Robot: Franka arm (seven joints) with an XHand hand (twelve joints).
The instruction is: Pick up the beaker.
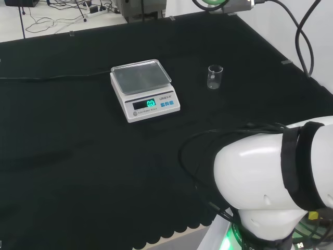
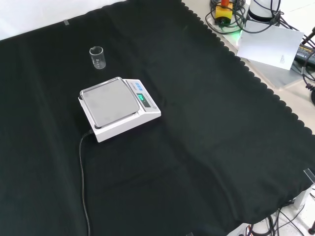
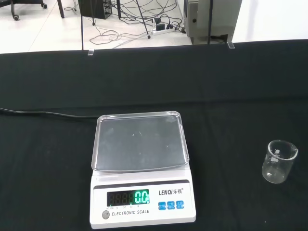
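How far the hand was open, and whether it had hold of anything, could not be told. In the head view the arm's white link [image 1: 270,182] bulked at the lower right, wrapped by a black strap and trailing black cables.

The beaker [image 1: 215,76] stood upright on the black cloth of the tabletop [image 1: 78,172], free of any grasp. It was small, of clear glass, and looked empty, though glass that clear against the dark cloth left this uncertain. In the head view it stood to the right of the scale [image 1: 144,89], apart from it; in the front view the beaker [image 2: 98,57] was farther off than the scale [image 2: 118,108] and a little to the left. The wrist view took in the beaker [image 3: 278,161] near the scale [image 3: 141,168], not touching it.

The scale was white with a bare square pan and a lit green display. A black cord [image 2: 82,182] ran from it across the cloth.
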